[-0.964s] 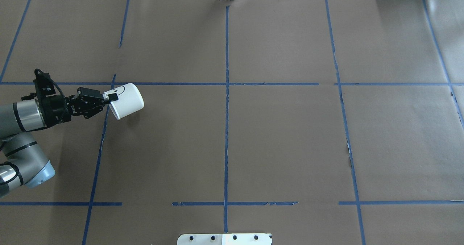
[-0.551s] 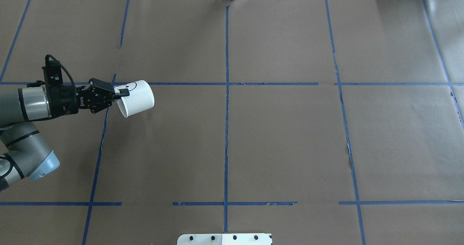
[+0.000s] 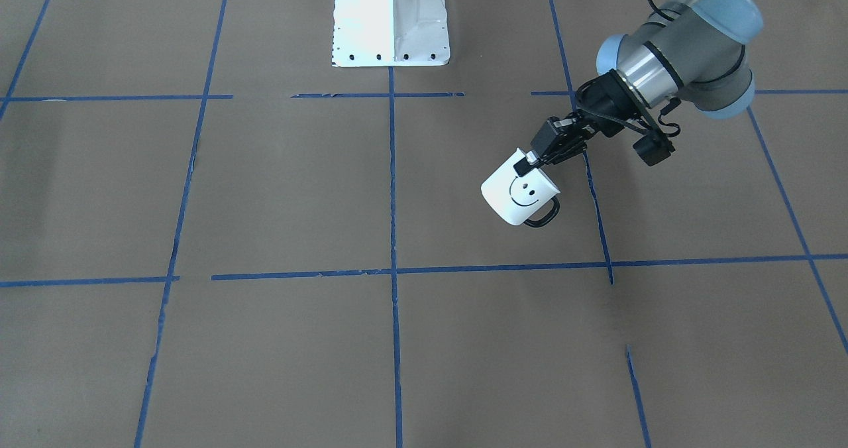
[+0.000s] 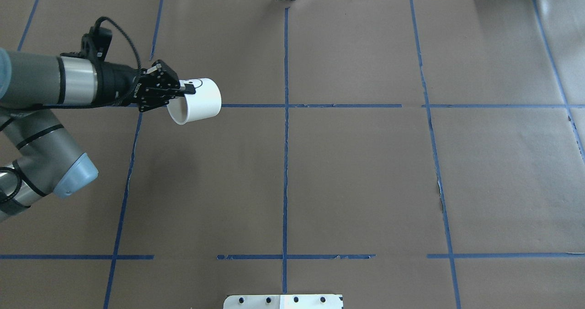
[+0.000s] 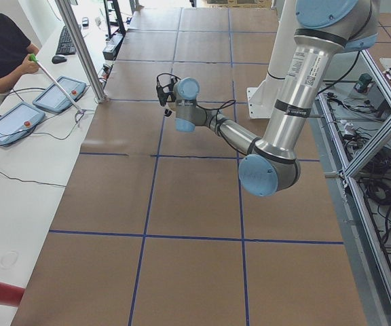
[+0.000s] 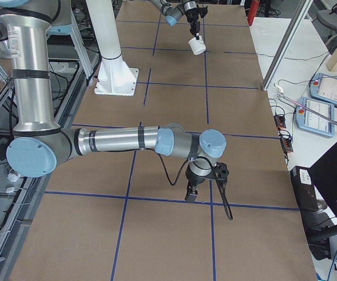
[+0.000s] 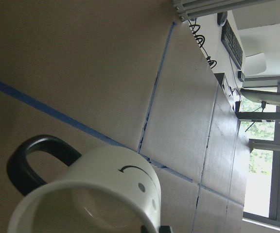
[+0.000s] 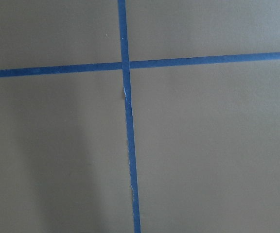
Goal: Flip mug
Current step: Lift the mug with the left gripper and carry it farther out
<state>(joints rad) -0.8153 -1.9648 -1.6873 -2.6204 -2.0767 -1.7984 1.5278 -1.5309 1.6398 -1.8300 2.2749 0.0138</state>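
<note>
The mug [image 4: 197, 101] was up in the air over the worktop [image 4: 356, 176], not touching it. It was tipped on its side with the mouth facing back toward the arm and the handle [image 7: 18, 165] on the underside.

Going left to right in the overhead view: the left hand [image 4: 185, 89] was clenched on the mug's rim, and the mug's body stuck out to its right, just by a blue tape line [image 4: 320, 105]. The right hand [image 6: 191, 196] sat well apart from all that, high over the worktop. Honestly couldn't tell if it was clenched or released.

I'd say this was mid-flip, roughly halfway. The next move called for a wrist roll to get the mug off its side, then a soft set-down before letting go.
</note>
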